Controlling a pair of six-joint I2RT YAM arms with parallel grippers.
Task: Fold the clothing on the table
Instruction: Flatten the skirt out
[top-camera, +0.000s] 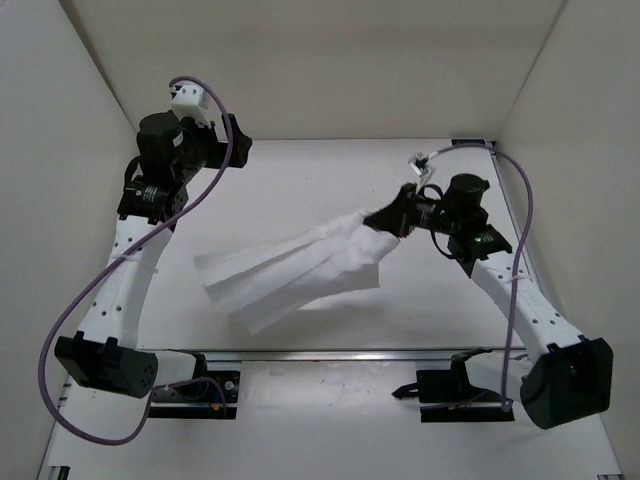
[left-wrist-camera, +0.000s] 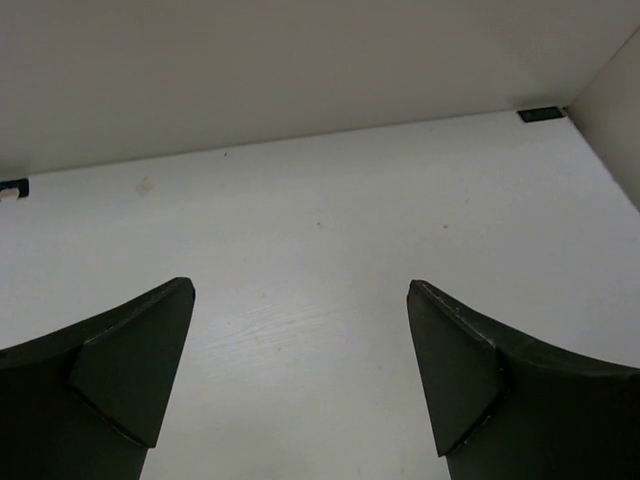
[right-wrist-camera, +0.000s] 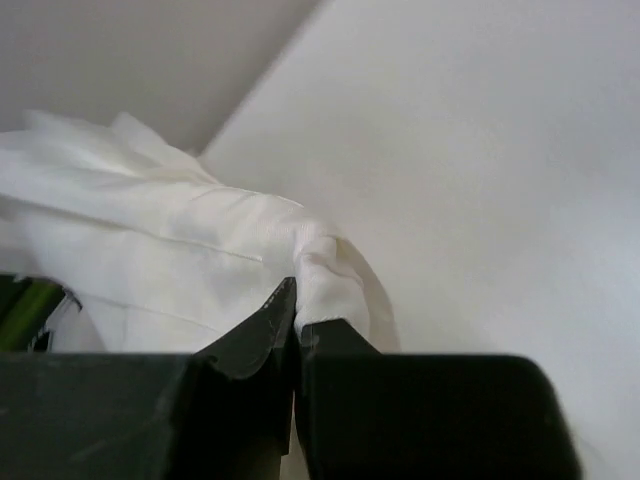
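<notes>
Clamped shut with the right hand (top-camera: 385, 218) on the thin end of the clothing (top-camera: 295, 270), at middle right of the frame. Fanned out long from there toward the lower left, over the table (top-camera: 300, 180). Wide apart and holding nothing with the left hand (top-camera: 237, 148), upper left, well away. Likely nearer to the wide end from that side.

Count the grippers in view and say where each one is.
2. The left gripper is open at the far left, over bare table; the right gripper, right of centre, is shut on the narrow end of the clothing. None is hidden.
</notes>
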